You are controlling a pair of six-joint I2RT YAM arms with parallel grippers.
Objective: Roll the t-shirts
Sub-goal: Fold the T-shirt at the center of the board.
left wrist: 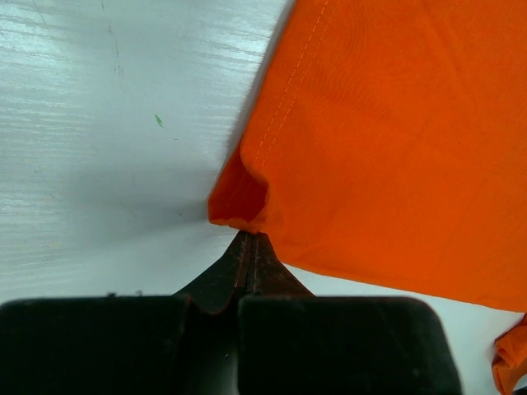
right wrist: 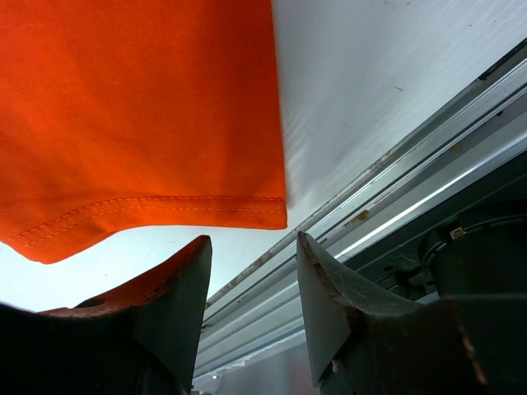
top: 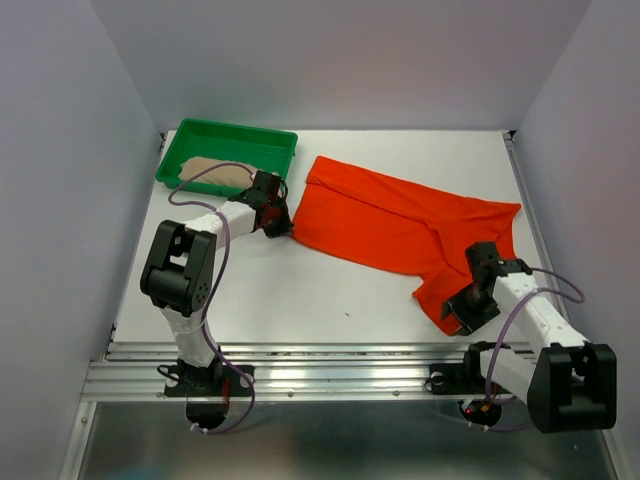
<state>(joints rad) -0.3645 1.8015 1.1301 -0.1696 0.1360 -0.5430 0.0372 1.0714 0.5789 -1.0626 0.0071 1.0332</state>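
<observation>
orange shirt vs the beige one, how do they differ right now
The orange shirt lies spread out on the table; the beige shirt sits bunched in the green tray. The left gripper pinches a corner of the orange shirt; no gripper is at the beige shirt. Both are plain cloth.

Light: bright, even, overhead.
Shadows: soft, grey, on the worktop (top: pixel 350 290) under the arms and beside the shirt (left wrist: pixel 395 140) corner.
Glare: pale streaks on worktop, glints on rail (right wrist: pixel 387 193).
Focus: stitching sharp; near foreground dark, soft.
</observation>
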